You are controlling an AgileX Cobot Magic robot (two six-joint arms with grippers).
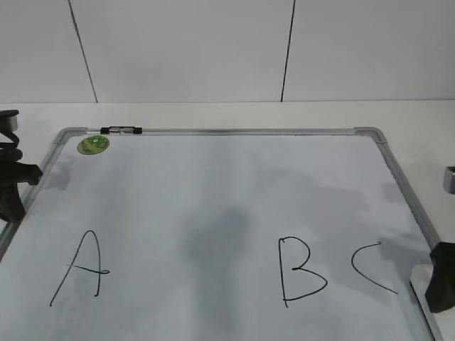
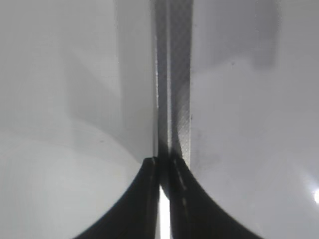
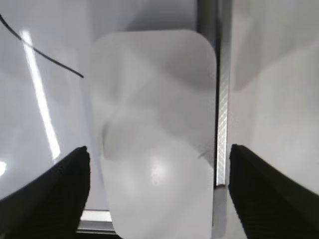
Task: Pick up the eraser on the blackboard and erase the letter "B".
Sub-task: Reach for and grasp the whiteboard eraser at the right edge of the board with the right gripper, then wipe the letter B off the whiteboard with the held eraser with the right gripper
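Observation:
The blackboard (image 1: 213, 132) is a white board with a grey frame, lying flat, with a green sticker (image 1: 93, 144). The letter "B" (image 1: 300, 270) is drawn in black between the "A" (image 1: 79, 268) and the "C" (image 1: 371, 266). The white eraser (image 3: 154, 109) lies in the board's near right corner beside the right frame strip (image 3: 223, 99); part of it shows in the exterior view (image 1: 419, 281). My right gripper (image 3: 157, 149) is open, one jaw on each side of the eraser, and appears at the lower right (image 1: 444, 278). My left gripper (image 2: 164, 160) is shut and empty over the board's left frame (image 2: 174, 74), at the left edge (image 1: 13, 192).
A black marker (image 1: 121, 130) lies on the board's far frame. The white table (image 1: 419, 117) surrounds the board, with a white panelled wall behind. A curved stroke of the "C" (image 3: 45, 55) shows left of the eraser.

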